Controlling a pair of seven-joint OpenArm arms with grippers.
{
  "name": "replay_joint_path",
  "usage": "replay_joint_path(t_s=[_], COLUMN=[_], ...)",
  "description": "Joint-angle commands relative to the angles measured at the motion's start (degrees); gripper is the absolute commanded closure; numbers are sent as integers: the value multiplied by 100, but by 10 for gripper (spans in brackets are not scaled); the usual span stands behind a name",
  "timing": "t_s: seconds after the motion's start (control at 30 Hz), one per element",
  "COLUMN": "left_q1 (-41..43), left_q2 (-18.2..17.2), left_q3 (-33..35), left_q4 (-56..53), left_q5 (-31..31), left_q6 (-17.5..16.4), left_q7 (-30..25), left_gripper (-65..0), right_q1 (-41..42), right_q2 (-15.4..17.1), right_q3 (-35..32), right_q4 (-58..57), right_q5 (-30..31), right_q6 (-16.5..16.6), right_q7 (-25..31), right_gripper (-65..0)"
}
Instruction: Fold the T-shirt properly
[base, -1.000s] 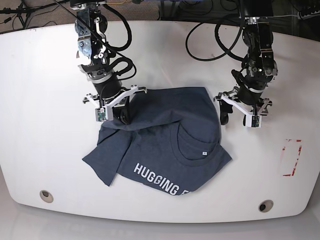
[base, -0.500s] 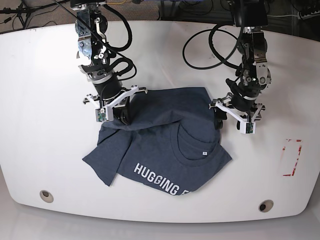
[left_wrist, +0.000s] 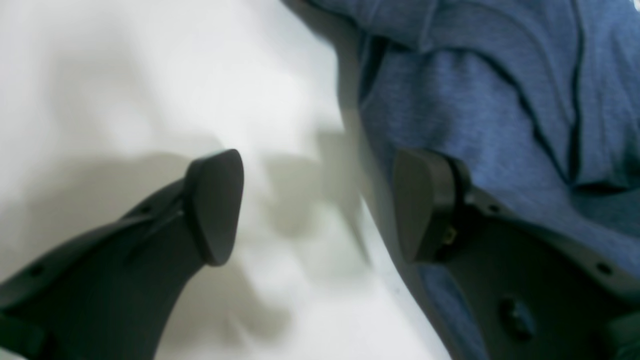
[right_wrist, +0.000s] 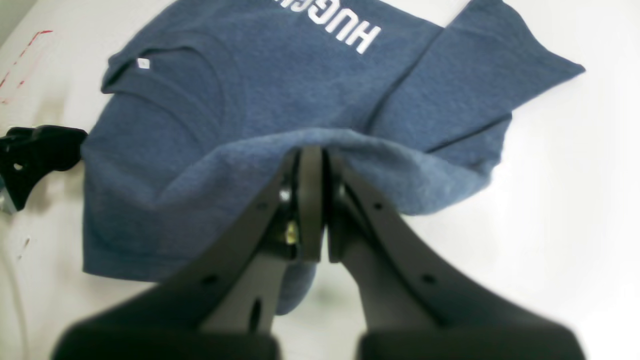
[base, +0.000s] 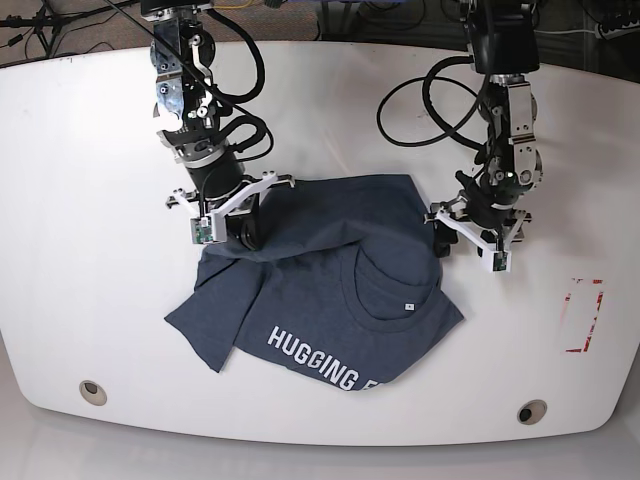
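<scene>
Right fingers (right_wrist: 312, 200) clamped on T-shirt (base: 330, 290) fold, left fingers (left_wrist: 420, 205) apart at shirt edge, white table (base: 90, 200), red marking (base: 585, 315).

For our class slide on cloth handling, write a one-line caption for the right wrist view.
Right tool shut on a raised fold of the navy T-shirt, white lettering visible beyond.

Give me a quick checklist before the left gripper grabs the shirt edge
1. Right gripper shut on the shirt: ok.
2. Left gripper open: ok.
3. Shirt edge between the left jaws: ok; one finger is over the cloth, the other over bare table.
4. Left gripper low enough to pinch the cloth: not yet.
5. Shirt lying flat: not ok; it is bunched, with the lettering partly folded under.
</scene>
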Motion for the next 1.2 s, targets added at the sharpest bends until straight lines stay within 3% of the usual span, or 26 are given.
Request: replay_joint_path(t_s=[0.0, 0.63, 1.03, 1.17], left_q1=[-131, -119, -327, -434], left_q2=[-5, 20, 57, 64], left_q3=[63, 428, 471, 460], left_q4=[-46, -69, -424, -566], left_q5=[9, -2, -51, -42], left_q6=[-20, -19, -1, 18], left_q7=[-100, -59, -63, -43], left_gripper=[-442, -435, -143, -114], right_q1=[31, 30, 31, 34], right_q2=[6, 18, 10, 15], right_q3=[10, 16, -3, -10], right_q4=[160, 216, 200, 198], right_q5=[23, 31, 19, 31], right_q6=[14, 32, 32, 15], right_q7=[158, 161, 156, 148], right_gripper=[0, 0, 0, 0])
